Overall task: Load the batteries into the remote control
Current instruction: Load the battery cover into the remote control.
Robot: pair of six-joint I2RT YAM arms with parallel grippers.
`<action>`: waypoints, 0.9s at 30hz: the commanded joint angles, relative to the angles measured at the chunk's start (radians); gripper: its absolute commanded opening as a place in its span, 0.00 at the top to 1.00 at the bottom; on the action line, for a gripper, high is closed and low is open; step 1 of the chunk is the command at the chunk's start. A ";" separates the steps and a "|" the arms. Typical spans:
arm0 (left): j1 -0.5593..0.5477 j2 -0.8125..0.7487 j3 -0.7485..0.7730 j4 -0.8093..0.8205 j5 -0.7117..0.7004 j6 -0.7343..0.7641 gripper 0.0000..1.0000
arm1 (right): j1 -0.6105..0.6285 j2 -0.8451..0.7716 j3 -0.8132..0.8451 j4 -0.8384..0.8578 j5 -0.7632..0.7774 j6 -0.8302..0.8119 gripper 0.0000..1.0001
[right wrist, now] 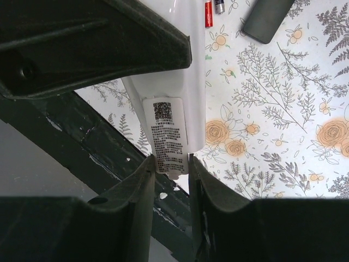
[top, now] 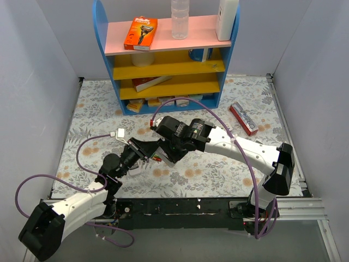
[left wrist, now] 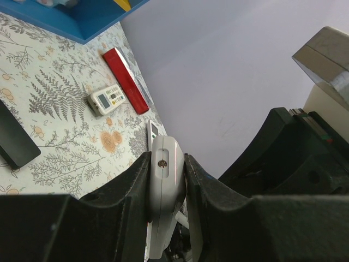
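Note:
Both grippers hold one white remote (right wrist: 175, 103) above the table, sticker side towards the right wrist camera. My left gripper (left wrist: 165, 164) is shut on one narrow end of the white remote (left wrist: 166, 188). My right gripper (right wrist: 172, 164) is shut on the end with the label. In the top view the two grippers meet at mid-table, left gripper (top: 143, 153) and right gripper (top: 165, 148). The black remote control (right wrist: 267, 19) lies flat on the floral cloth, also seen as a black remote control (left wrist: 13, 139) at the left edge. Two batteries (right wrist: 212, 11), one red and one dark, lie beside it.
A small grey-white remote (left wrist: 106, 100) and a long red box (left wrist: 126, 81) lie towards the back right of the table. The blue shelf unit (top: 169, 60) stands at the back with boxes and a bottle. The black front rail (right wrist: 109, 158) is well in front of the held remote.

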 commanded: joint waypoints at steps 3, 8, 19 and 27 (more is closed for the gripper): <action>-0.004 -0.021 -0.004 0.021 -0.008 0.022 1.00 | 0.005 -0.014 0.017 0.023 0.040 0.030 0.99; -0.004 -0.016 -0.002 0.035 0.003 0.023 1.00 | 0.003 -0.008 0.018 0.041 0.022 0.032 0.99; -0.004 -0.001 0.001 0.069 0.037 0.029 1.00 | -0.002 0.010 0.031 0.043 0.002 0.038 0.99; -0.007 0.008 -0.001 0.087 0.060 0.005 1.00 | -0.015 -0.014 0.006 0.090 0.022 0.061 0.99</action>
